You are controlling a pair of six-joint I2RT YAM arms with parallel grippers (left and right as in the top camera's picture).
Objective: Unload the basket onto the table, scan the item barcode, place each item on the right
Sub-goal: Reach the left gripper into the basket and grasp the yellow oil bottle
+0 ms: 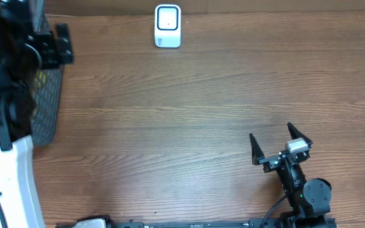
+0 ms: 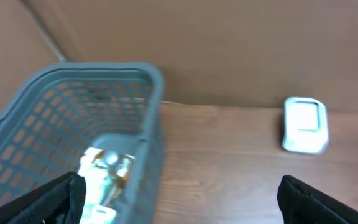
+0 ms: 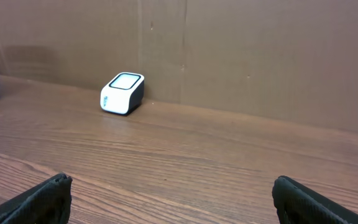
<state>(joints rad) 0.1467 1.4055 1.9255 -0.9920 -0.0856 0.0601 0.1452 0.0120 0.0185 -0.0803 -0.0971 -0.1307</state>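
1. While nothing is gripped, the left end effector (image 2: 179, 198) hangs over the right-hand rim of the basket (image 2: 73, 118), its 2 fingers spread wide.
2. Right end effector (image 1: 270, 130): near right part of the desk (image 1: 182, 107), 2 fingers spread wide and empty, pointing toward the far edge.
3. Basket: 1 grey plastic mesh unit at the left edge of the desk, partly under the left arm in the overhead view.
4. Item (image 2: 107, 174): 1 packet with white and yellow markings, lying inside the basket. It is blurred, so no label can be read.
5. Scanner (image 1: 168, 26): 1 white block with a dark-rimmed window on top. It stands at the far edge of the desk, just in front of the cardboard wall (image 3: 260, 56) and well apart from the basket and both end effectors.
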